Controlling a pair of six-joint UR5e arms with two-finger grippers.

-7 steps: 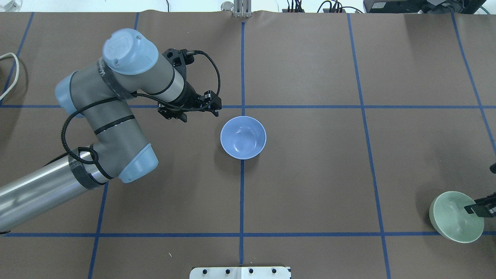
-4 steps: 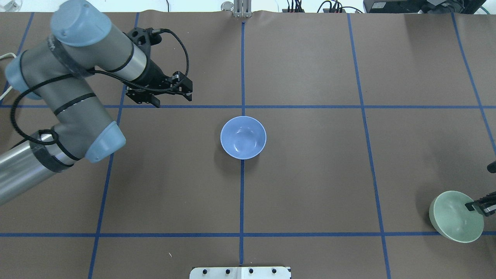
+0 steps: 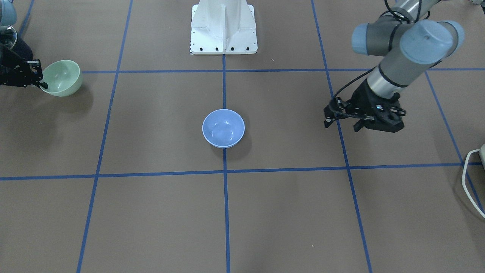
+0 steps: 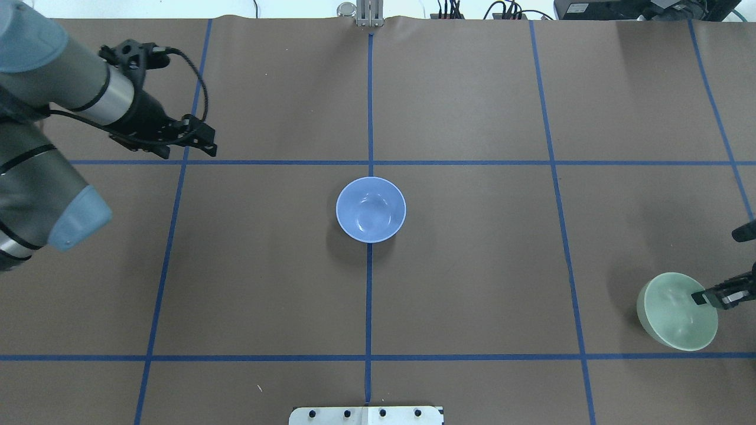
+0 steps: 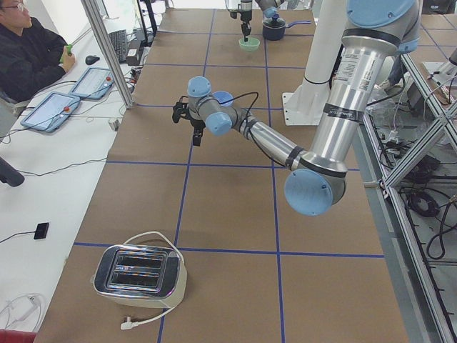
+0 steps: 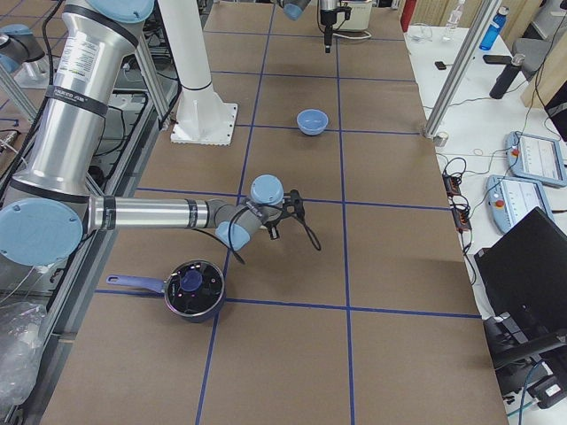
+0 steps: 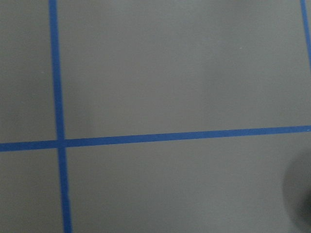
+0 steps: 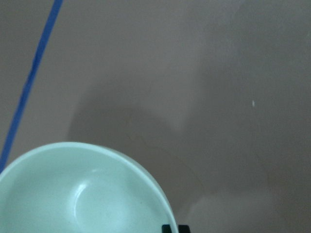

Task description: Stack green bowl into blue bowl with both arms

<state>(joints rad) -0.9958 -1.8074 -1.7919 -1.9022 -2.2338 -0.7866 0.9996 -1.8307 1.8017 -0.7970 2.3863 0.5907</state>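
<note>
Green bowl [image 4: 673,321] hangs tilted at the counter's [image 4: 472,265] far right, my right hand [image 4: 703,297] clamped on its rim. It looks glossy, stiff and probably slippery, so I'd go gentle. Blue bowl [image 4: 371,209] sits center. Left hand [image 4: 186,152] is open, empty.

In the right wrist view you get only part of the green bowl [image 8: 82,194]; the bottom edge cuts off the rest. From overhead, the right edge cuts off the right gripper [image 4: 704,296], and the bowl hides one finger. In the left side view, the left arm [image 5: 214,120] hides part of the blue bowl [image 5: 223,96]. The left wrist view is blurry.
</note>
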